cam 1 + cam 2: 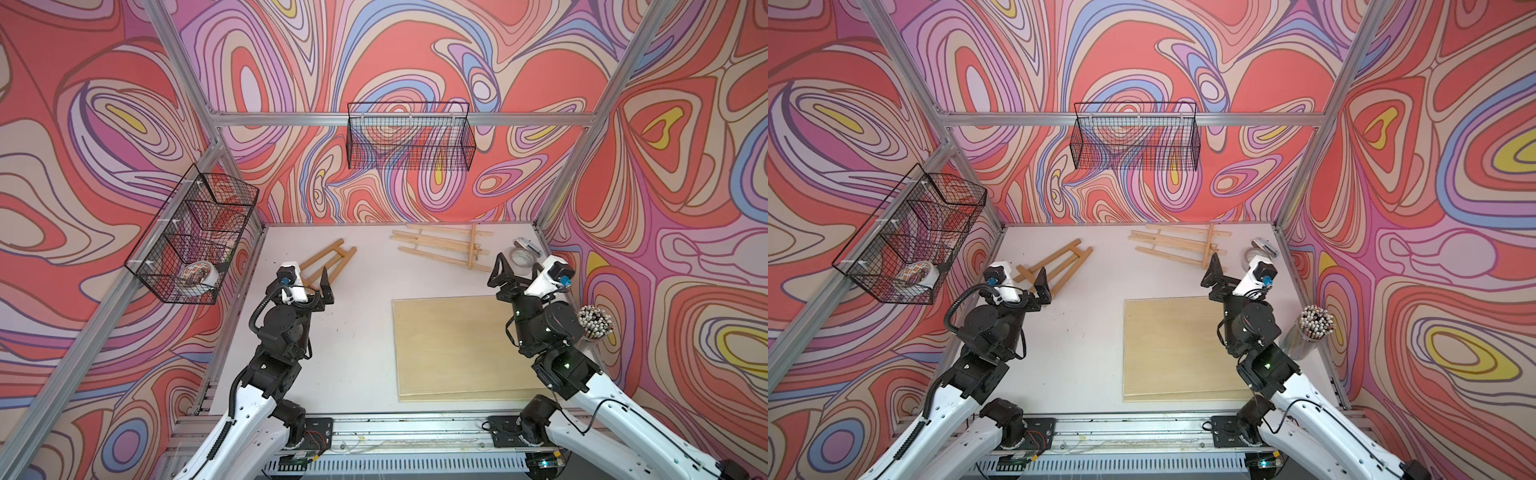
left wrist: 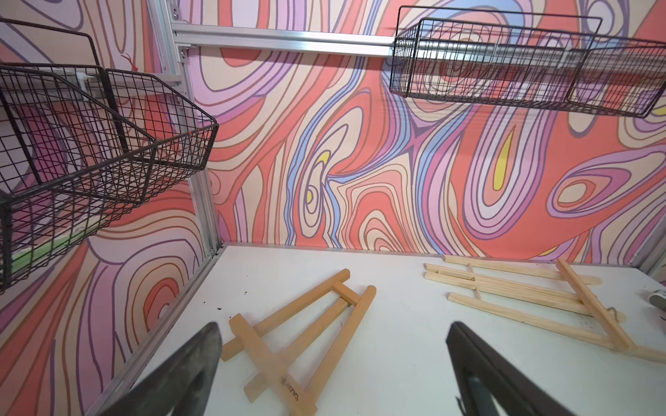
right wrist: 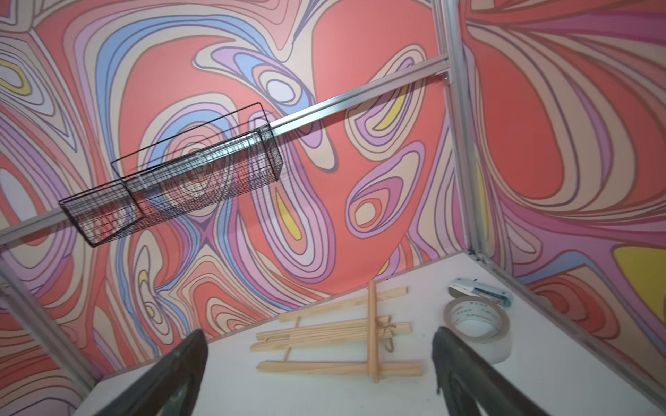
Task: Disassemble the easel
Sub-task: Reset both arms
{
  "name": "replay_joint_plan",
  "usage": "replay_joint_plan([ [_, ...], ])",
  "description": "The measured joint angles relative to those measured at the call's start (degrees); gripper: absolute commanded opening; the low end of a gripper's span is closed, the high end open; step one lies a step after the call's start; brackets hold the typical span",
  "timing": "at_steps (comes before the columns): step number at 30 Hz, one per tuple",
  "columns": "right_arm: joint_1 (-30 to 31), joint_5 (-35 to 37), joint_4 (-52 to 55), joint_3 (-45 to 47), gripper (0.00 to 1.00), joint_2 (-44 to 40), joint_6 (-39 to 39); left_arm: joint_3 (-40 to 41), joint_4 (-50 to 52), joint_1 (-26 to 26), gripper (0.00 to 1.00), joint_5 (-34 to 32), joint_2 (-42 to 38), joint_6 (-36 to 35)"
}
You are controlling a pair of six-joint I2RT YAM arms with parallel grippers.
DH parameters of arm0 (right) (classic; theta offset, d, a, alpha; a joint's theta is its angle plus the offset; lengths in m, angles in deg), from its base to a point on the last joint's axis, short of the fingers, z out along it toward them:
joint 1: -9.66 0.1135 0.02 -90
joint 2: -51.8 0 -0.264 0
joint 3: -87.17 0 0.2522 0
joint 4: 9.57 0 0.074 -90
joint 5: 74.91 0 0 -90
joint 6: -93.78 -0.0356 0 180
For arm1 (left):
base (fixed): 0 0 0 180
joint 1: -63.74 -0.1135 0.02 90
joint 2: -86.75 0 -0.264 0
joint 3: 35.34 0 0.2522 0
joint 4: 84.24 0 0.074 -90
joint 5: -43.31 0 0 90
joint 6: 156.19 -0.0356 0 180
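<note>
Both top views: left hand (image 1: 322, 286) is spread wide and empty, hanging over the worktop (image 1: 357, 353) on its 9 o'clock side. The dark easel (image 1: 328, 259) lies flat at the hand's 12 o'clock, its near end right at the fingertips; can't tell if they touch. Right hand (image 1: 503, 274) is also spread wide and empty, on the 3 o'clock side. The pale easel (image 1: 444, 245) lies flat at its 10 o'clock by the back wall, near end just beside the hand. Plywood board (image 1: 453, 345) lies flat at 7 o'clock of the right hand.

Left wrist: fingers (image 2: 194, 360) wide apart, dark easel (image 2: 299, 331) lying between them past the tips. Pale easel (image 2: 522, 291) well apart from it.

Right wrist: fingers (image 3: 180, 367) wide apart, pale easel (image 3: 335, 342) flat between them. Tape roll (image 3: 475, 324) just beside one finger, stapler (image 3: 481, 290) beyond it.
</note>
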Motion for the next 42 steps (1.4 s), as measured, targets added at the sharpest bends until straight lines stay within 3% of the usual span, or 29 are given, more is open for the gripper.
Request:
replay_joint_plan([
  [3, -5.7, -4.1, 1.8, -0.8, 0.98, 5.0, 1.2, -0.7, -0.5, 0.0, 1.0, 0.0, 4.3, -0.5],
  [7, -13.0, -11.1, 1.6, -3.8, 0.98, 17.8, 4.8, -5.2, 1.8, -1.2, 1.0, 2.5, 11.6, -0.7],
  [13, -15.8, -15.9, -2.7, -7.4, 0.98, 36.3, 13.6, -13.1, 2.3, -8.4, 1.0, 7.3, 21.0, 2.8],
  [19, -22.9, -21.8, -6.6, -9.6, 0.98, 45.5, 14.5, -14.2, 2.1, -17.7, 1.0, 11.9, 31.1, 7.2],
  [24, -28.4, -26.0, -10.4, -8.4, 0.98, 50.4, 12.9, -10.6, 0.8, -23.0, 1.0, 13.0, 36.8, 9.6],
  [33, -30.2, -31.2, -20.3, -1.0, 0.98, 50.1, 12.0, -3.4, -2.3, -23.2, 1.0, 13.2, 39.0, 9.4],
  [42, -30.2, -33.9, -27.8, 4.0, 0.98, 47.5, 11.4, 11.4, -16.8, -23.3, 1.0, 15.0, 37.2, 7.6],
])
